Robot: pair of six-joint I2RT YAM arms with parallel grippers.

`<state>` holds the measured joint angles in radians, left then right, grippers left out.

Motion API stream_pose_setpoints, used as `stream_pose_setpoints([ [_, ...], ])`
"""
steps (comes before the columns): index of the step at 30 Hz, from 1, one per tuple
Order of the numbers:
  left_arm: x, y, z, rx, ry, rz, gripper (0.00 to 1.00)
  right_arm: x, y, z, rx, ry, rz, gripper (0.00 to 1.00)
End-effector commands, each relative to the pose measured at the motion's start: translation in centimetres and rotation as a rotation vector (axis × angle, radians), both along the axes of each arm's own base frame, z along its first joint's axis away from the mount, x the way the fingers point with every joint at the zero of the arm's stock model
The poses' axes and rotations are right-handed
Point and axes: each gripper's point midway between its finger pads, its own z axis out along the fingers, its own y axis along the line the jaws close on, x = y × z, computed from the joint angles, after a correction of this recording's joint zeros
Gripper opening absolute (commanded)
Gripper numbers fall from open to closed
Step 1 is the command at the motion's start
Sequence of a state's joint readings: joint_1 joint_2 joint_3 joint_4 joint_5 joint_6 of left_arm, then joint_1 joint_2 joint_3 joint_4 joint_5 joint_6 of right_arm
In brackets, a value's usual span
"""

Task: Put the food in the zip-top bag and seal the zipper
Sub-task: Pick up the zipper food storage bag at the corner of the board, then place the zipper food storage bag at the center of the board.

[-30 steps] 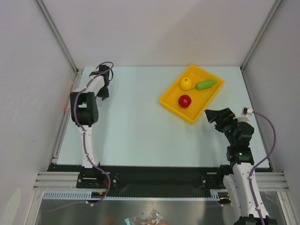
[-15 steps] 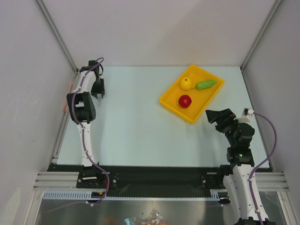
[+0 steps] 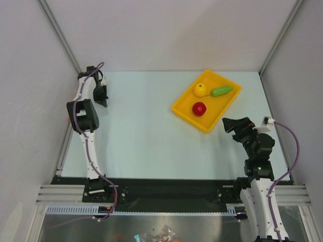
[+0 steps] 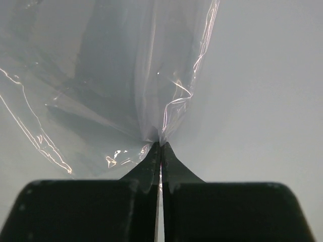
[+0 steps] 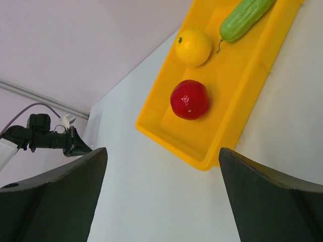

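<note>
In the left wrist view my left gripper (image 4: 160, 144) is shut on a fold of the clear zip-top bag (image 4: 101, 75), which spreads crumpled beyond the fingertips. From above, the left gripper (image 3: 100, 97) sits at the table's far left corner, where the clear bag is hard to make out. I cannot make out the zipper. The food lies in a yellow tray (image 3: 207, 126): a lemon (image 3: 200, 89), a red fruit (image 3: 199, 108) and a green vegetable (image 3: 221, 91). My right gripper (image 3: 237, 122) stands open and empty just near-right of the tray, facing the red fruit (image 5: 190, 99), lemon (image 5: 193, 47) and vegetable (image 5: 246, 16).
The yellow tray (image 5: 171, 143) lies at an angle at the back right of the pale table. Grey walls with metal posts enclose the table on three sides, and the left arm (image 5: 50, 138) is close to the left wall.
The left arm turned its gripper near the far left corner, and its jaws went from open to shut on the bag. The right arm hardly moved.
</note>
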<state>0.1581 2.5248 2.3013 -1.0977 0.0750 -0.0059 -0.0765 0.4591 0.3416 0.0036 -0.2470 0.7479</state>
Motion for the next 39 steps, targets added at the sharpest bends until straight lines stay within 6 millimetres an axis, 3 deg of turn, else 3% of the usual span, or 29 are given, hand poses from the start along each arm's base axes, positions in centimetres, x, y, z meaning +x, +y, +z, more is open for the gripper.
stream_pose_setpoints([
  [1, -0.7, -1.2, -0.6, -0.072, 0.024, -0.039, 0.00, 0.0, -0.3, 1.6, -0.018, -0.041, -0.011, 1.00],
  [5, -0.5, -2.5, 1.7, -0.137, -0.023, -0.051, 0.00, 0.0, -0.2, 1.5, -0.010, -0.037, -0.007, 1.00],
  [7, -0.7, -4.4, 2.4, -0.208, -0.036, -0.075, 0.01, 0.0, -0.1, 1.7, -0.011, -0.038, -0.003, 1.00],
  [8, -0.6, -5.0, 4.1, -0.219, -0.069, -0.089, 0.00, 0.0, -0.1, 1.7, -0.016, -0.041, -0.001, 1.00],
  [10, -1.1, -7.2, 4.8, -0.274, -0.085, -0.076, 0.00, 0.0, -0.1, 1.4, -0.015, -0.033, 0.001, 1.00],
  [12, -1.2, -9.3, 8.1, -0.359, -0.164, -0.064, 0.00, 0.1, 0.1, 1.3, -0.012, -0.035, 0.013, 1.00],
  [13, -2.9, -10.9, 7.1, -0.398, -0.127, -0.064, 0.00, 0.1, 0.1, 1.4, -0.016, -0.037, 0.013, 1.00],
  [14, -1.9, -11.6, 10.2, -0.407, -0.253, -0.078, 0.00, 0.1, 0.1, 1.4, -0.020, -0.034, 0.015, 1.00],
  [15, -2.3, -12.7, 10.8, -0.444, -0.271, -0.041, 0.00, 0.1, 0.2, 1.3, -0.021, -0.032, 0.018, 1.00],
  [16, -4.2, -15.0, 9.2, -0.492, -0.234, -0.051, 0.00, 0.1, 0.2, 1.3, -0.025, -0.031, 0.019, 1.00],
  [18, -4.0, -16.6, 12.5, -0.536, -0.367, -0.024, 0.00, 0.1, 0.0, 1.6, -0.037, -0.040, 0.012, 1.00],
  [19, -6.5, -19.8, 11.2, -0.559, -0.322, -0.056, 0.00, 0.1, 0.0, 1.5, -0.040, -0.041, 0.011, 1.00],
  [21, -7.0, -22.0, 12.4, -0.595, -0.410, -0.065, 0.00, 0.0, -0.2, 1.4, -0.048, -0.040, 0.006, 1.00],
  [22, -9.9, -24.1, 12.4, -0.626, -0.395, -0.059, 0.00, 0.0, -0.1, 1.3, -0.049, -0.041, 0.010, 1.00],
  [24, -10.8, -25.8, 13.2, -0.647, -0.486, -0.058, 0.00, 0.0, 0.0, 1.3, -0.052, -0.049, 0.015, 1.00],
  [25, -13.4, -27.4, 12.5, -0.673, -0.471, -0.060, 0.00, 0.1, 0.1, 1.3, -0.054, -0.047, 0.023, 1.00],
  [27, -14.5, -28.8, 13.0, -0.682, -0.528, -0.055, 0.00, 0.1, 0.2, 1.4, -0.062, -0.050, 0.027, 1.00],
  [28, -16.8, -30.3, 12.6, -0.689, -0.523, -0.093, 0.00, 0.1, 0.2, 1.3, -0.063, -0.047, 0.029, 1.00],
  [30, -18.1, -31.3, 12.7, -0.671, -0.557, -0.107, 0.00, 0.1, 0.1, 1.3, -0.068, -0.048, 0.027, 1.00],
  [33, -22.2, -35.0, 13.5, -0.656, -0.587, -0.238, 0.00, 0.1, 0.3, 1.4, -0.081, -0.060, 0.037, 1.00],
  [38, -25.6, -38.6, 13.2, -0.681, -0.576, -0.353, 0.01, 0.4, 1.0, 1.1, -0.085, -0.064, 0.082, 1.00],
  [39, -26.1, -39.2, 12.2, -0.679, -0.547, -0.377, 0.06, 0.6, 1.1, 0.7, -0.086, -0.050, 0.094, 1.00],
])
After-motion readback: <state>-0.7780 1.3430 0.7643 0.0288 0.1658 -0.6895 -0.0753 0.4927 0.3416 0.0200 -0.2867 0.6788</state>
